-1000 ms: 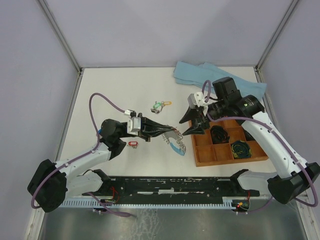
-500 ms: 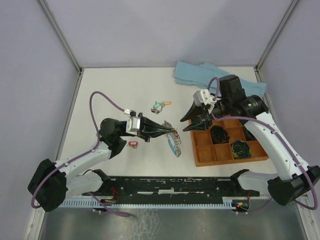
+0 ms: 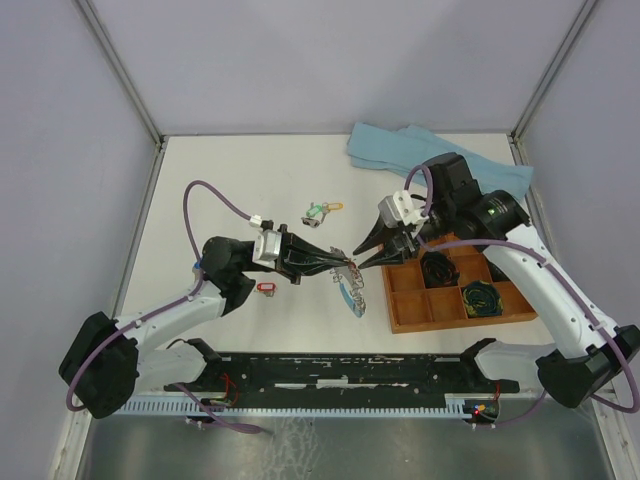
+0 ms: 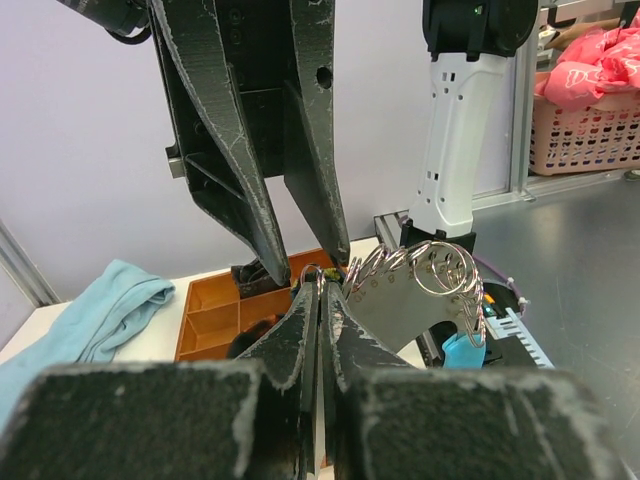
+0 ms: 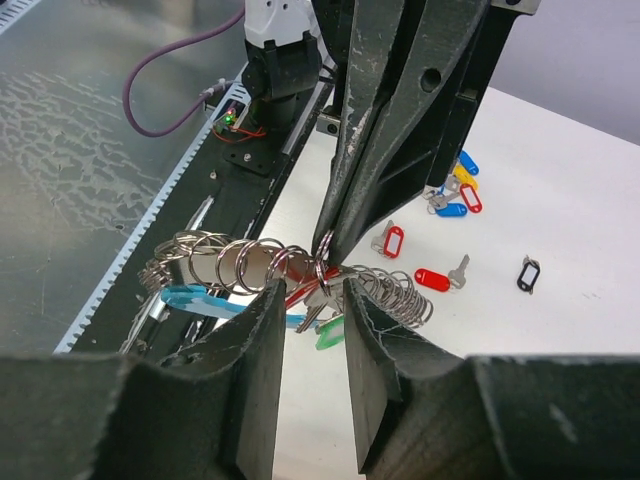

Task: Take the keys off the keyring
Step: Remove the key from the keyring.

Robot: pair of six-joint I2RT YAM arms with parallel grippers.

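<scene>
Nearest the arm bases, one of the keys [image 3: 266, 288], red-tagged, is lying loose on the white table [image 3: 260, 160], likely already freed. Just beyond, the left gripper [image 3: 343, 265] is pinching the keyring [image 3: 350, 287] with jaws fully together, holding it up, probably to steady it for the other arm. The ring is hanging with its smooth light-blue arc below, jagged silvery wire coils above, and red and green plastic tags dangling. The right gripper [image 3: 362, 257] is meeting it tip to tip, jaws at a narrow gap straddling a coil, not visibly clamping. To the right is sitting a wooden compartment tray [image 3: 400, 318] holding black cable bundles [image 3: 437, 268]. Farther off are more loose tagged keys, then a soft crumpled blue cloth [image 3: 400, 145].
</scene>
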